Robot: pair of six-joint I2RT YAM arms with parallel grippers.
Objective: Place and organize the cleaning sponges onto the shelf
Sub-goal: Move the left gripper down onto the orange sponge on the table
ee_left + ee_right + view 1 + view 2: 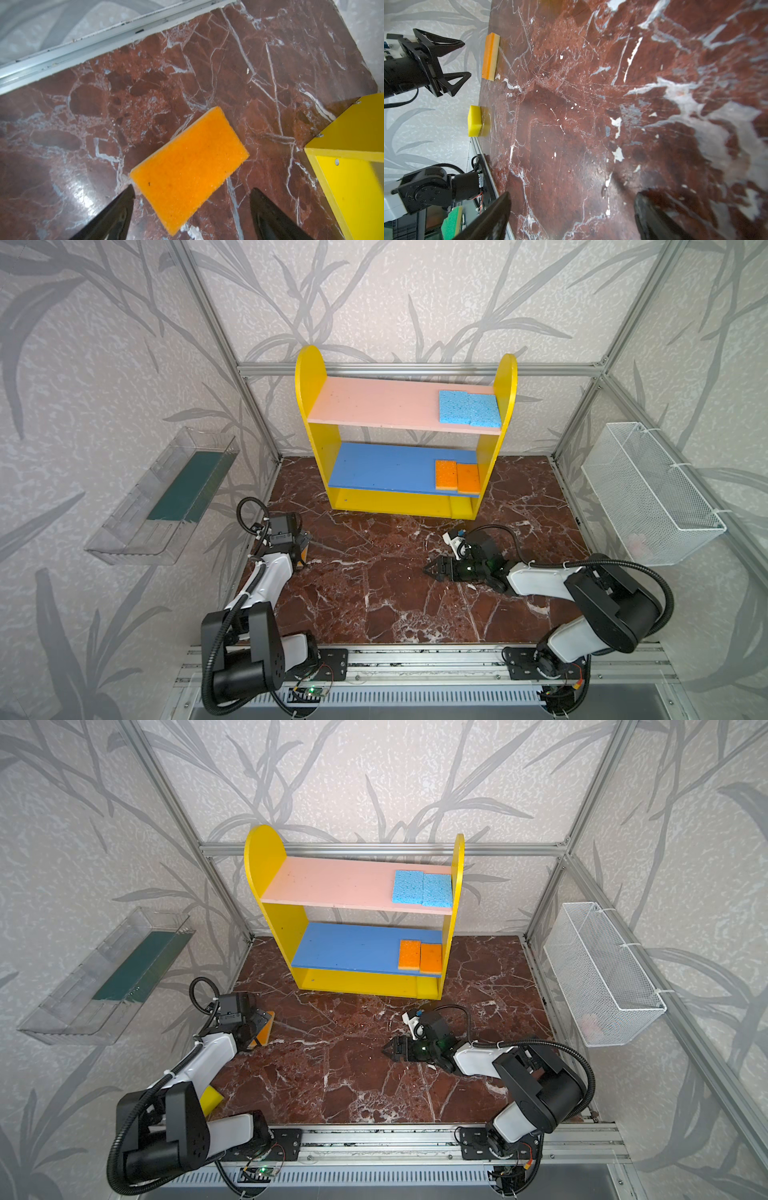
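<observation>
Plainly the step in hand is picking up the orange-faced rectangular foam sponge with pale yellow backing [189,166]; it lies flat, orange face up, on the red marble desk [207,72], near a front corner of the small shelf with yellow side panels [353,187]; the left gripper [191,188] hangs above it, fingers spread wide and holding nothing; the sponge sits askew between them, so I judge the wrist should turn until the fingers face its long edges, then drop low and close gently, since foam squashes; its likely place is the blue middle board [374,468], beside the two orange sponges [446,475] there; the right gripper [430,570], wide open and empty, hovers mid-desk, well apart.
</observation>
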